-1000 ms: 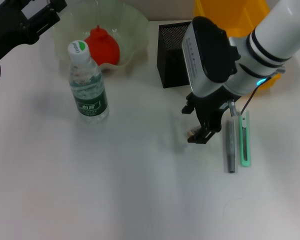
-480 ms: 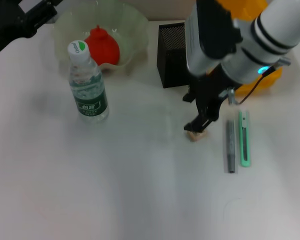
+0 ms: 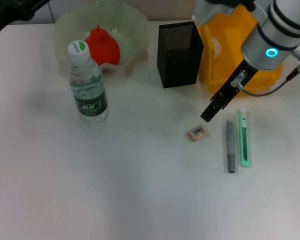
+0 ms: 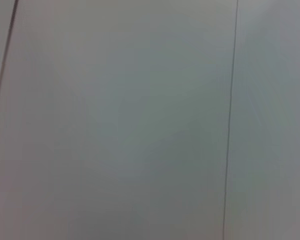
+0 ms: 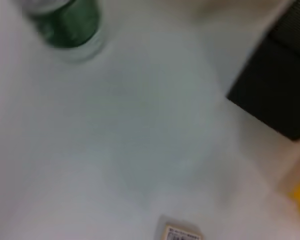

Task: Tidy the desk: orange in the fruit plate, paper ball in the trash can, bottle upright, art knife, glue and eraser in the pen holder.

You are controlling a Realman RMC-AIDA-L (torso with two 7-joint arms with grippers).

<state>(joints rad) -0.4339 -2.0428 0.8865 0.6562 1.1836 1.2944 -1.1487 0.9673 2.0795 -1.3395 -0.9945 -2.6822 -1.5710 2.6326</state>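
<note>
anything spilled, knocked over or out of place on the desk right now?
Nothing spilled or toppled: the bottle stands upright and capped. Three things lie loose on the desk rather than in the pen holder: the eraser, the grey glue stick and the green art knife. The right gripper hangs above the eraser, not touching.

The right gripper point(image 3: 212, 111) is being seen side-on with its fingers overlapping, so its opening is not being shown. The rest of that arm is being cut off by the top and right edges of the head view. The left gripper is being kept out of sight, with only a dark piece of the left arm point(image 3: 10, 9) being cropped at the top corner. The trash can point(image 3: 240, 55) is being partly covered by the right arm. In the right wrist view the bottle point(image 5: 65, 25) is being blurred and cropped, and the eraser point(image 5: 182, 234) is being cut off. The left wrist view is being filled by a blank grey surface.
</note>
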